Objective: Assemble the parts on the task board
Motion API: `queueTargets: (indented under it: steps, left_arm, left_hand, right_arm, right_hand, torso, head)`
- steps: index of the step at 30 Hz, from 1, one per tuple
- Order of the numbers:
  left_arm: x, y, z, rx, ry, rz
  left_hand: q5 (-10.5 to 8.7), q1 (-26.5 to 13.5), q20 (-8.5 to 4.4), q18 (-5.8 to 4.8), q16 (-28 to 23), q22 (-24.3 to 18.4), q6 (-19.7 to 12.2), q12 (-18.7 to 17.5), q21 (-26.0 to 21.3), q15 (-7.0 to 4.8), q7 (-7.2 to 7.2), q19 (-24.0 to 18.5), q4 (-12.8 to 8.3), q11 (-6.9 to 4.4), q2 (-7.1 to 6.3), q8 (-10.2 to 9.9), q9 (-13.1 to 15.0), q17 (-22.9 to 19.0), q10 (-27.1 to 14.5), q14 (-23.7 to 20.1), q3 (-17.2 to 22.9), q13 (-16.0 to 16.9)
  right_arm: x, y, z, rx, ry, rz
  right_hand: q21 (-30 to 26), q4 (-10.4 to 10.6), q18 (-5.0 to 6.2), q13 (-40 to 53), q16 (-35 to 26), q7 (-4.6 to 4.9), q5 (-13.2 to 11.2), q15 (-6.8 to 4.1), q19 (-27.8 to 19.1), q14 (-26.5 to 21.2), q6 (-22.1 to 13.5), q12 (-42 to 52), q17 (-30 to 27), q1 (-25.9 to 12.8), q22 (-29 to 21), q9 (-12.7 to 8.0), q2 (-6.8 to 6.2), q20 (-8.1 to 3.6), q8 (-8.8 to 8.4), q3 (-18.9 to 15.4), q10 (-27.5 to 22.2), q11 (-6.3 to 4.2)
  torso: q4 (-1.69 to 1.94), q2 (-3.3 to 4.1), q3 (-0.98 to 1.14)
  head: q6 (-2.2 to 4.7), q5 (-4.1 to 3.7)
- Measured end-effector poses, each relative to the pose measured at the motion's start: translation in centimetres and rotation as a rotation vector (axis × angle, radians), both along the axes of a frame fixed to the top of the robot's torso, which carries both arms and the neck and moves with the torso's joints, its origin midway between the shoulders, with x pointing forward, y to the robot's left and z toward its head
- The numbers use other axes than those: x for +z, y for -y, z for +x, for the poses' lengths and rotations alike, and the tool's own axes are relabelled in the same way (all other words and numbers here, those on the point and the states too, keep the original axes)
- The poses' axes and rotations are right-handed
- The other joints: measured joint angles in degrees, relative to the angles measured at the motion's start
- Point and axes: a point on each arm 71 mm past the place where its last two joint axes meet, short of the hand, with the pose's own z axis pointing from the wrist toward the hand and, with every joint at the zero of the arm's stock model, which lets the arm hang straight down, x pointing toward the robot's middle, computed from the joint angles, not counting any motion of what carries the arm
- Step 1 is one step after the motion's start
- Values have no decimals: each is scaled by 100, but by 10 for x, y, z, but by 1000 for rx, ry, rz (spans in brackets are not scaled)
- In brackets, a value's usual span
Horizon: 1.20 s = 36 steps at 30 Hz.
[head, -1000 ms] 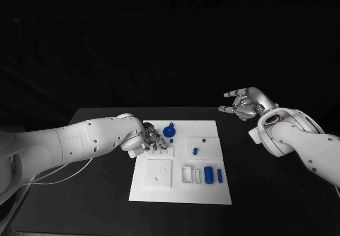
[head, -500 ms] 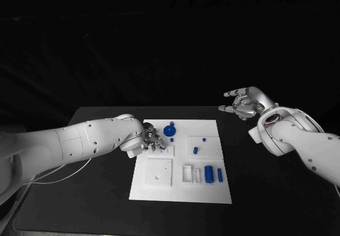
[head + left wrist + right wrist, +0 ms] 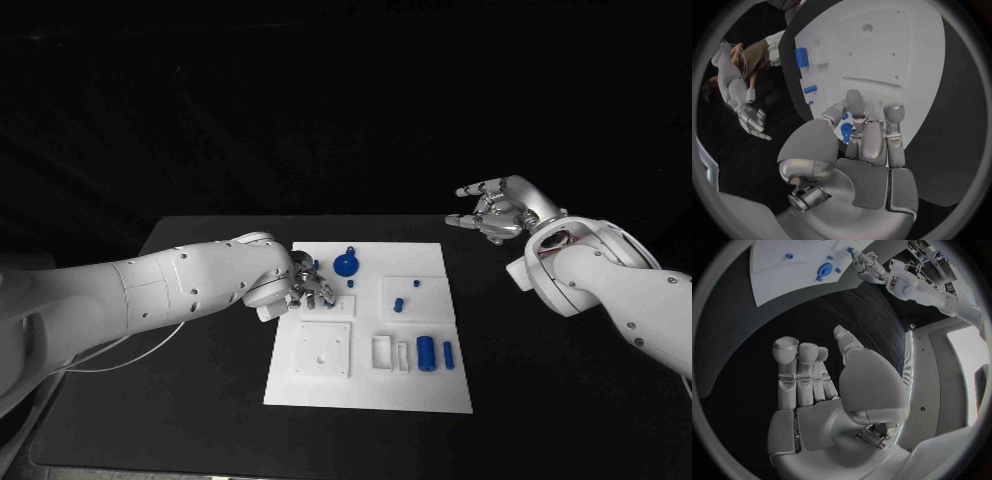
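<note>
One task board [image 3: 418,385]: a white plate in the middle of the black table [image 3: 562,400], lying flat.

Blue parts counted in the head view, at least seven on the board: one round disc-shaped part [image 3: 346,266] near the far edge; one tiny part [image 3: 348,251] just on its near side and another just left of it; one small peg [image 3: 415,284] and one short cylinder [image 3: 397,305] on the raised block right of the disc; one thick cylinder [image 3: 426,354] and one thin cylinder [image 3: 447,356], side by side toward the near right of the board.

One further small blue part [image 3: 846,131]: in the left wrist view it sits pinched between the thumb and fingers [image 3: 873,142] of the left hand. That makes at least eight in all.

Two hands. The left hand [image 3: 306,286] is over the board's far left area, just left of the disc, closed on the small blue part, fingertips pointing down at the board. The right hand [image 3: 498,210] is raised beyond the table's far right corner, well apart from the board, holding nothing, fingers loosely curved and spread apart.

Change against the earlier frames: the left hand has moved slightly toward the near left of the board, its fingertips over the row of small holes; the right hand and the parts on the board lie as before.
</note>
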Motion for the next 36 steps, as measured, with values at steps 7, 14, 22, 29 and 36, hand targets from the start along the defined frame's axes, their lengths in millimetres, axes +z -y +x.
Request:
queueTargets:
  steps: [7,14,22,29,36]
  left_arm:
    - [-3,-1,0,1,-7,6]
    - [-4,-2,1,4,-8,10]
    - [-4,-3,2,8,-7,17]
    - [-5,-3,1,6,-11,23]
    - [-5,-3,1,0,-20,29]
  left_hand:
    - [-21,0,0,0,0,-1,0,0,-33,0,0,0,-7,0,0,18,0,0,0,0,-8,-8]
    - [-22,1,0,0,0,6,0,0,-33,0,0,0,-1,0,-1,19,42,-17,0,0,-15,-16]
    - [-43,7,0,-1,0,5,0,0,-59,0,0,0,-1,0,-9,16,47,-23,0,0,-16,-21]
    - [-43,7,0,-1,0,15,0,0,-59,0,0,0,-1,2,-10,8,208,-28,2,0,-30,-21]
    - [-45,1,-1,-1,0,23,0,0,-59,0,0,0,-1,2,-16,-6,379,-28,2,0,-31,-26]
  right_arm:
    - [0,0,0,1,-2,-1]
    - [0,-1,0,1,-3,-1]
    - [-1,-1,0,1,-5,-1]
    - [-3,-2,1,1,-4,-8]
    - [-3,-1,1,1,-2,-15]
  right_hand:
    - [0,0,0,0,0,0,0,0,0,0,0,0,0,0,0,0,0,0,0,0,0,0]
    - [0,-32,-1,0,0,0,0,0,0,0,0,0,0,0,0,0,0,0,0,1,1,0]
    - [0,-32,-1,0,0,-1,0,0,0,0,-1,0,0,0,0,0,0,0,0,1,1,1]
    - [0,-31,-1,1,0,-1,31,0,0,0,-1,0,1,0,-1,0,0,0,0,1,1,1]
    - [0,-31,-1,1,0,-8,31,0,0,0,-8,0,1,1,0,0,0,0,0,0,1,1]
  torso:
    - [-7,1,1]
    - [-9,4,2]
    - [-5,7,1]
    - [-7,5,-1]
    - [-7,4,-2]
  head:
    - [-1,14]
    - [-12,9]
    - [-21,16]
    - [-33,18]
    - [-38,20]
